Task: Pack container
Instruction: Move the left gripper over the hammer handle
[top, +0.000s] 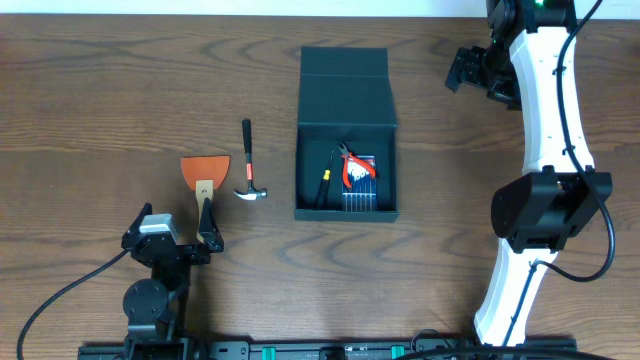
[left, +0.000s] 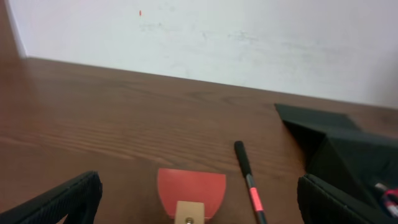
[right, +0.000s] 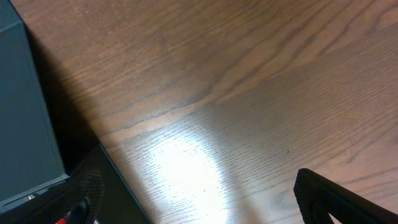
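Left gripper (top: 172, 225): closest thing in the wrist cam, fingers (left: 62, 200) spread wide and not pinching anything, sitting low at the near edge of the table (top: 90, 90)
Scraper (top: 205, 172): orange blade, tan neck; its handle end sits between those 2 fingers, can't tell if it touches them
Hammer (top: 248, 162): small, black handle with a red band, lying just right of the scraper with its head toward the near edge
Container (top: 345, 75): dark teal box mid-table, lid flipped open and lying flat on the far side
Inside the container: red-handled pliers (top: 353, 168) on a blue pack (top: 362, 192), plus a black-and-yellow tool (top: 325, 185) along the left wall
Right gripper (top: 478, 80): fingers wide apart, empty, off the container's far right corner and clear of it
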